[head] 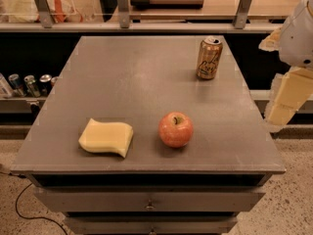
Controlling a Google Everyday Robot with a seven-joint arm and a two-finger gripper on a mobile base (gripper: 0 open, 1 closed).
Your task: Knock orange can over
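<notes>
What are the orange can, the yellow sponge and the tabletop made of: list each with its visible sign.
Orange can: likely aluminium, glossy, silver rim glinting. Yellow sponge: seemingly foam, matte, soft wavy edges. Tabletop: perhaps painted metal or laminate, dull grey sheen. Gripper: beside the table's right edge, apart from the can.

Grey tabletop (122, 72): yellow wavy sponge (106, 137) front-left, red apple (175, 129) near it on the right, not touching, stem up. Drawers (149, 202) underneath. Row of cans (27, 84) on a low ledge off left, black cable (22, 207) on the floor.
</notes>
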